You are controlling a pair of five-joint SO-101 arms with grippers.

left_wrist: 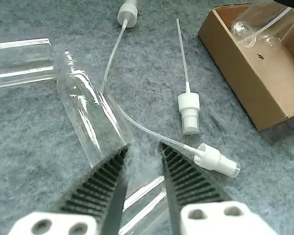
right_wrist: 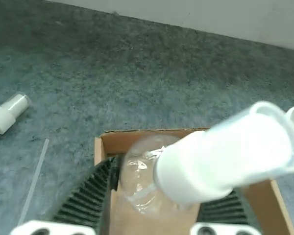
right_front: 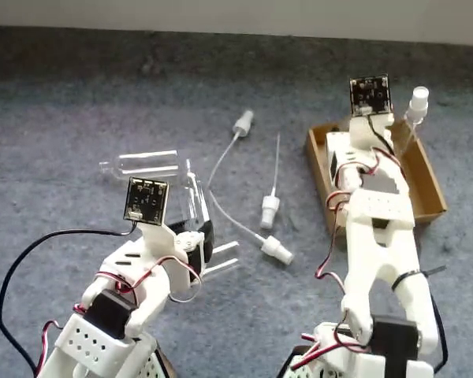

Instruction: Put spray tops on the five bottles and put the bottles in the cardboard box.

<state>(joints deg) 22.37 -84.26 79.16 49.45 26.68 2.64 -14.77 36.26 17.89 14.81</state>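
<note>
The right claw (right_wrist: pixel 157 188) is gripping a capped bottle (right_wrist: pixel 139 178), its fingers closed on the clear body, with the fitted spray top (right_wrist: pixel 225 156) sticking out past them. It is holding the bottle over the cardboard box (right_front: pixel 318 169) at the right of the high view. The step in hand is looking like boxing this bottle. The next move is calling for lowering it inside the walls and letting go only once it is resting on the box floor

The left claw (left_wrist: pixel 142 147), at the lower left of the high view, is standing a little open with nothing clamped. The base of an uncapped bottle (left_wrist: pixel 90 115) is sitting right at 1 fingertip. A 2nd bare bottle (right_front: pixel 142 164) is lying at centre left, and a 3rd bare bottle (right_front: pixel 221 260) is lying just beside the left claw. 3 loose tops are lying mid-frame with their tubes trailing: an upper top (right_front: pixel 243 122), a middle top (right_front: pixel 270 209) and a lower top (right_front: pixel 277 252). Most of the capping is still waiting
</note>
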